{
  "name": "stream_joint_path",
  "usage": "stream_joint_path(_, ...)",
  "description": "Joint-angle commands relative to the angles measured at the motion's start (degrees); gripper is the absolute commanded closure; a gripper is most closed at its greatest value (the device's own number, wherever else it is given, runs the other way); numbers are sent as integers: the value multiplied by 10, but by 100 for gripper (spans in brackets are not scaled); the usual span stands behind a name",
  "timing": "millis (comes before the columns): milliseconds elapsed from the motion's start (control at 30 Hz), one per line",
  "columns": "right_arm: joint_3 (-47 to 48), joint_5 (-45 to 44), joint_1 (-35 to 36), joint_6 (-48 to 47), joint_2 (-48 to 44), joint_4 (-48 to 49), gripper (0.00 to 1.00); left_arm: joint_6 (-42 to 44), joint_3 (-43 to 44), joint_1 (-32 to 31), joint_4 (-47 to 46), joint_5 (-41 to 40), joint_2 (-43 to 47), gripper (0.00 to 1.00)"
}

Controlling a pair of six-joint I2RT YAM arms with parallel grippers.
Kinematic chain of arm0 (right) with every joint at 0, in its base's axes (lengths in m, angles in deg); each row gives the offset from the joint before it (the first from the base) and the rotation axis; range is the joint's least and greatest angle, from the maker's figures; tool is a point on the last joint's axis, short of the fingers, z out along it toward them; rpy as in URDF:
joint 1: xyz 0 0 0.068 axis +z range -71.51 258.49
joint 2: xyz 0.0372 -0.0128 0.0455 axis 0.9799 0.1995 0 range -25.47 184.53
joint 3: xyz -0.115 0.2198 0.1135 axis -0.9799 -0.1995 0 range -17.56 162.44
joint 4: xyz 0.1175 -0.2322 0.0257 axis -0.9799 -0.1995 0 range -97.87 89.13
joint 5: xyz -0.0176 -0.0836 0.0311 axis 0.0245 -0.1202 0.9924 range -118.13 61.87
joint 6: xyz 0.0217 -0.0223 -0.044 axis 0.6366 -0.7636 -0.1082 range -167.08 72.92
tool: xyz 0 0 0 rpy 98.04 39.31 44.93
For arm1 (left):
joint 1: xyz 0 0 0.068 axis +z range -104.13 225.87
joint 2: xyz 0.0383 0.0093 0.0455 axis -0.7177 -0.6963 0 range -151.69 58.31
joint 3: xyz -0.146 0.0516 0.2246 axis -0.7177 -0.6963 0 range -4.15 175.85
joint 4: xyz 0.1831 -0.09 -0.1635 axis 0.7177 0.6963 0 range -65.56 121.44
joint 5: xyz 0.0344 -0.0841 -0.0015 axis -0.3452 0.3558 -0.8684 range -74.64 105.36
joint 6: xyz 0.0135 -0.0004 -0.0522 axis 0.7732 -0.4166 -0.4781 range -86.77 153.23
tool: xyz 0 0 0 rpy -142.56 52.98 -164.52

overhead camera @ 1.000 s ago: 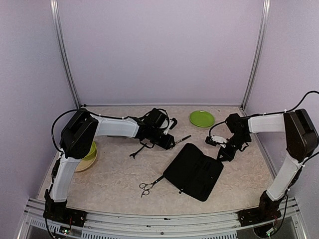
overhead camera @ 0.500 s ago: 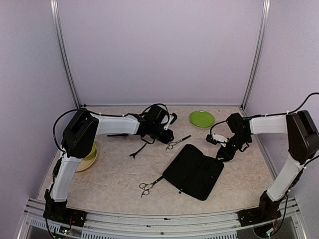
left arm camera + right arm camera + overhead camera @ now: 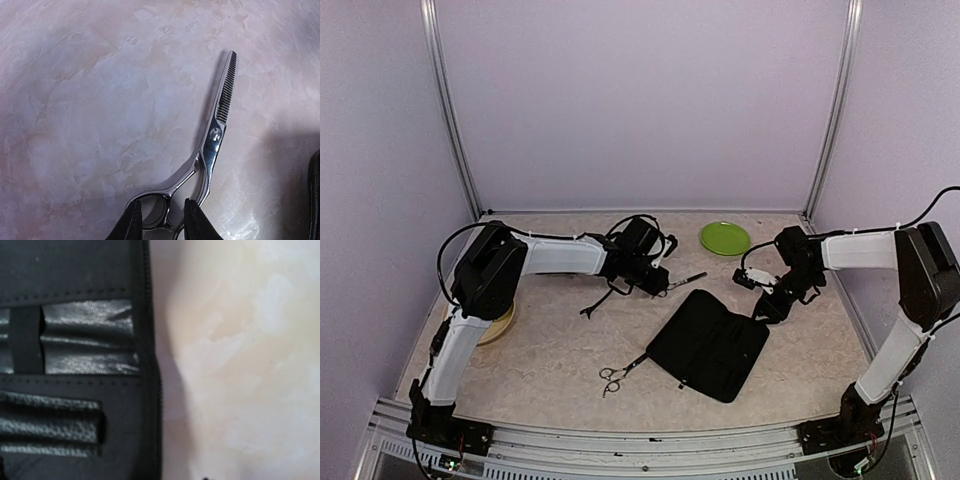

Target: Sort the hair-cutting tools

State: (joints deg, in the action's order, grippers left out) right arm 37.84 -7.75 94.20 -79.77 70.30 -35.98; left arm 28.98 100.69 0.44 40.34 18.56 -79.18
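— Just beyond the far left edge of the black case (image 3: pixel 710 345), on or barely above the marbled table, the thinning scissors (image 3: pixel 212 145) are found. How is their long axis set against the tool?
— It is run almost straight away from the left gripper (image 3: pixel 160 222). The ring handle is at the near end, between the fingertips (image 3: pixel 131 225), and the toothed blade is pointed outward, leaning slightly right in the wrist view.
— Is the handle gripped?
— That cannot be told. A narrow gap is kept between the jaws with a ring inside it, but contact is not shown.
— And the other arm?
— The right gripper (image 3: pixel 767 303) is placed at the case's far right corner, well apart from the scissors, and its jaws are partly open. The left arm is plainly nearer, so the lift is judged to be its own.
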Motion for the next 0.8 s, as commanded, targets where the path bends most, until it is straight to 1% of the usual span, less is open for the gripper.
stream_joint_path(0,-9,8,2,0,-15,3,64,22,-29,-9,21,-57,-2,71)
stream_joint_path(167,-8,12,2,-2,-15,2,64,29,-108,-9,10,-73,48,78)
stream_joint_path(367,-3,20,3,-3,-10,0,64,29,-203,-11,8,-81,116,81)
stream_joint_path(500,-4,23,3,-5,-10,0,64,18,-283,-10,10,-73,173,82)
stream_joint_path(533,-4,25,3,-6,-10,1,64,18,-300,-9,10,-65,186,81)
stream_joint_path(600,-5,28,3,-7,-7,2,64,26,-323,-8,18,-28,211,72)
stream_joint_path(700,-4,36,3,-6,-1,7,64,30,-316,-6,24,20,252,56)
stream_joint_path(767,-2,40,3,-6,4,7,64,26,-301,3,28,41,271,51)
